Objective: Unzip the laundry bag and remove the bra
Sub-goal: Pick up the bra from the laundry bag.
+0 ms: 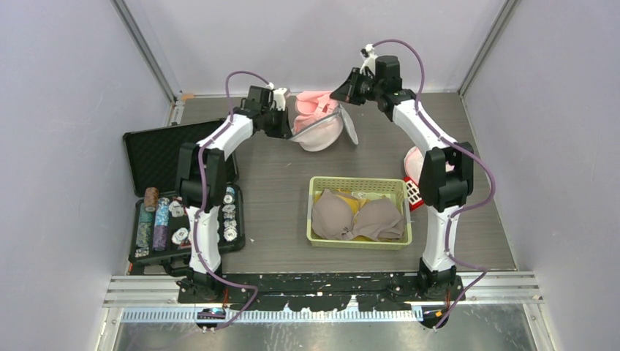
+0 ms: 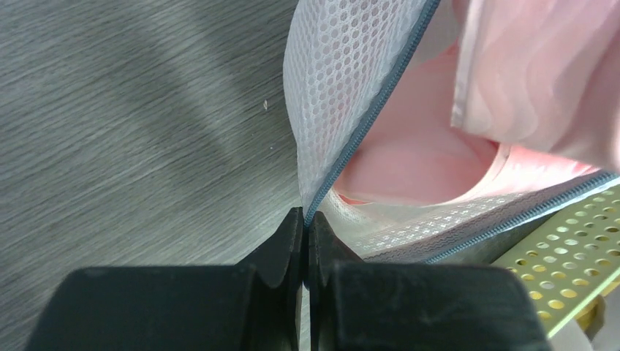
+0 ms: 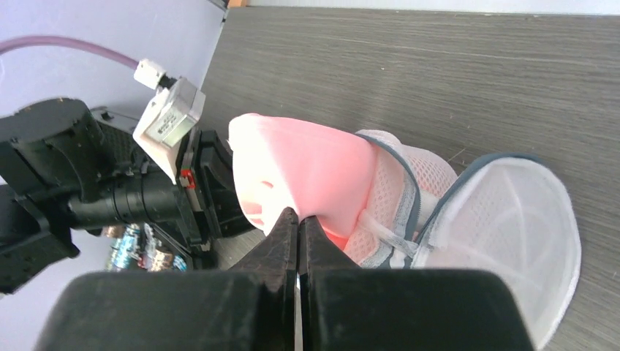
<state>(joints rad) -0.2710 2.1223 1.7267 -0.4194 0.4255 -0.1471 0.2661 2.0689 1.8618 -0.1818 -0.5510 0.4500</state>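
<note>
L gripper (image 2: pixel 303 219) pinches laundry bag (image 2: pixel 343 66) mesh by zipper (image 2: pixel 373 110). R gripper (image 3: pixel 298 219) clamps pink bra (image 3: pixel 307 164), partly outside bag.

Yellow basket (image 1: pixel 358 181) mid-table, open black case (image 1: pixel 157 150) of poker chips (image 1: pixel 155 219) left

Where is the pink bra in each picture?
Top external: upper middle, the pink bra poking out of the mesh laundry bag.
Left wrist: right half, pink bra showing inside the unzipped opening.
Right wrist: centre, pink bra sticking up from the bag.
Shared landmark: the white mesh laundry bag with its grey zip, seen in all three.
</note>
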